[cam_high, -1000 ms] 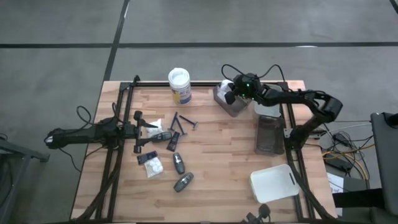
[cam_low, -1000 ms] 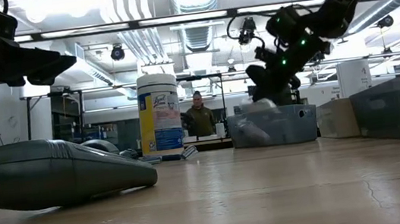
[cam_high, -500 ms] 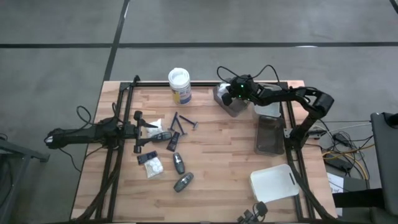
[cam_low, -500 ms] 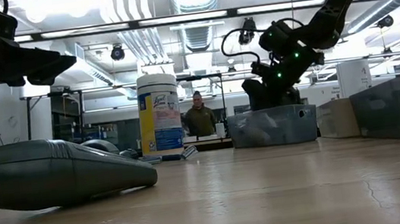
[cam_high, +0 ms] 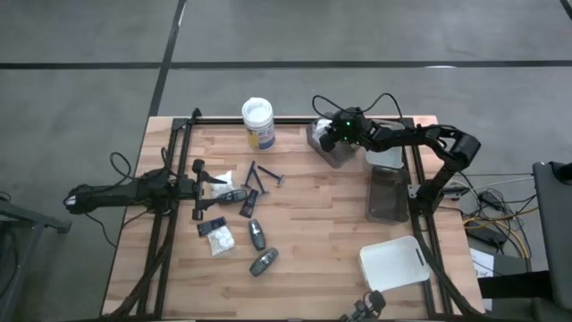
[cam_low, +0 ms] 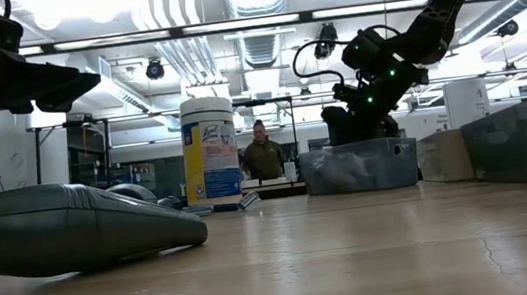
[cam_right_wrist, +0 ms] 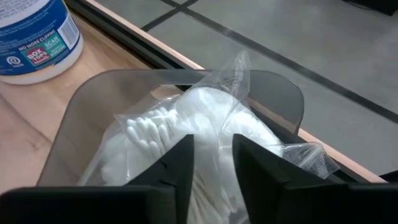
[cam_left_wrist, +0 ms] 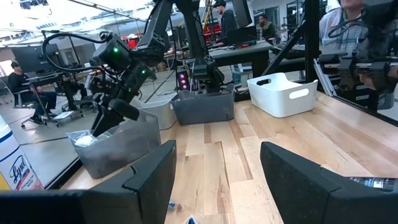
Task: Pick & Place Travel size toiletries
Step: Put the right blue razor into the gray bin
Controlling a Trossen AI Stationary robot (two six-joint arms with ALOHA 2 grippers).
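The right pincer [cam_high: 327, 140] hangs over the grey translucent plastic bin [cam_high: 327, 148] at the far side of the light wooden bench [cam_high: 304, 224]. From its wrist view, its two dark fingers [cam_right_wrist: 177, 163] stand slightly parted, with the clear plastic bag of white cotton items [cam_right_wrist: 186, 134] lying in the bin between and just beyond them; I cannot tell whether they touch the bag. In the low view the pincer sits right at the bin's rim [cam_low: 359, 146].

Over on the left, the left pincer [cam_high: 198, 188] waits well above the bench with its fingers wide apart and nothing between them.

The remaining toiletries lie scattered near it: two white puffy packets [cam_high: 217, 237], three dark grey oval bottles [cam_high: 257, 234] and [cam_high: 264, 261], and thin dark sticks [cam_high: 259, 177].

A white-lidded jar with a blue and yellow label [cam_high: 258, 123] stands at the far edge. A dark grey rectangular tray [cam_high: 387, 194] and a white rectangular tray [cam_high: 391, 262] sit on the right side, the grey one farther back.
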